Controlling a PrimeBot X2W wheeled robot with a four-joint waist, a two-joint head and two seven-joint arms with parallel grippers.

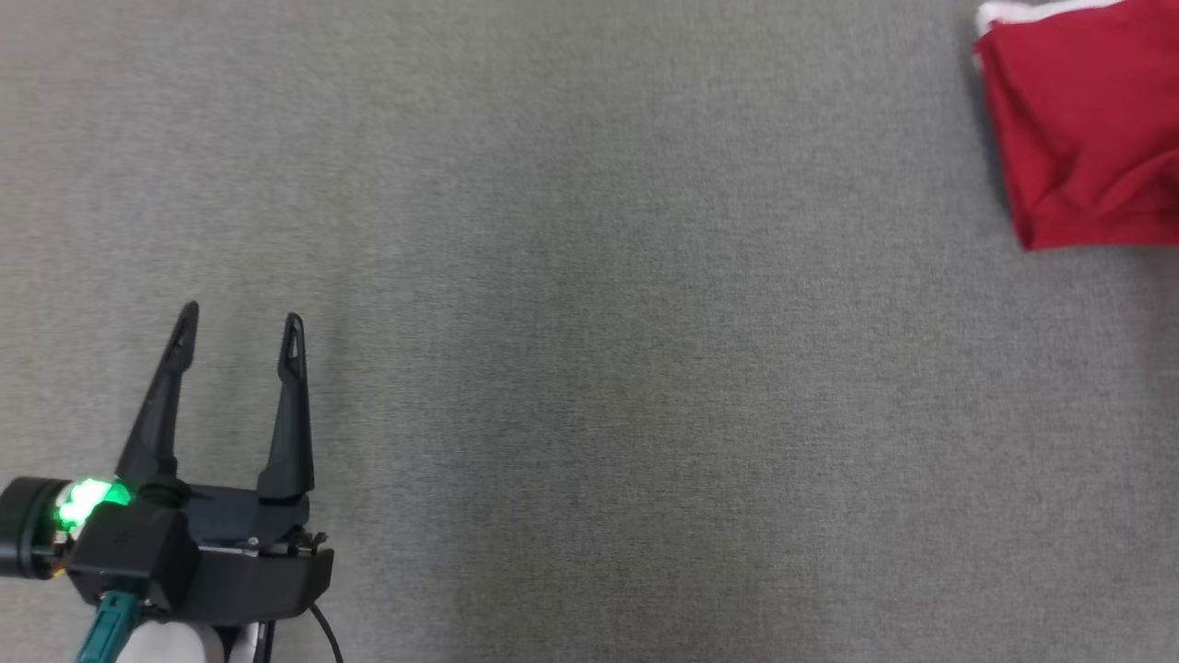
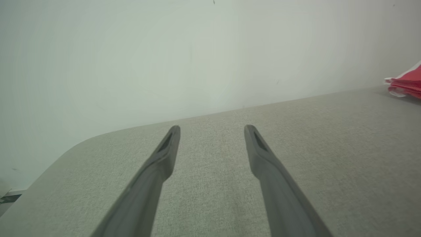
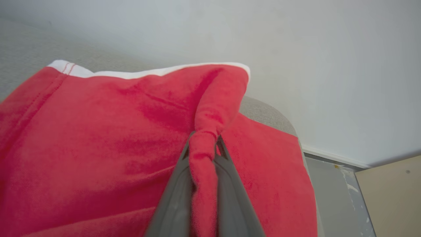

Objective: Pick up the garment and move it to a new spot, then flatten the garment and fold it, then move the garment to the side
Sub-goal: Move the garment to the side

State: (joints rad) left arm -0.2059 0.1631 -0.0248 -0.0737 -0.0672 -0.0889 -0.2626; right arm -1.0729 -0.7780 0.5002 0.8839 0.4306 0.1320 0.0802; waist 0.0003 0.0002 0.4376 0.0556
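While looking down from the head, found the red garment (image 1: 1087, 129) far over on the right of the grey table (image 1: 599, 368), folded into a thick pad with white trim (image 1: 1013, 11) along its far edge. Placed it, by the left wrist view, close to the table's far edge under the pale wall (image 2: 164, 49), and, by the right wrist view, reaching the rounded far right corner. Found the right gripper (image 3: 204, 140) clenched on the garment (image 3: 98, 131): jaws nearly together, a bunched ridge of red cloth pinched between them and running on past the fingertips toward the trim (image 3: 131, 74). Saw the rest of the cloth spread broad and creased beneath, covering the table (image 3: 263, 112) up to that corner, with grey floor (image 3: 329, 184) beyond. Found the left gripper (image 1: 241, 315) well apart from the garment, over bare table toward its left side, jaws released and spread wide, grasping nothing, a green light (image 1: 87, 497) lit at its base. Along its own view, saw the left gripper (image 2: 212, 128) pointing at the table's far edge, the rounded far left corner off to one side and a sliver of the garment (image 2: 408, 84) at the far right. Could not judge any gap between the folded pad and the table.
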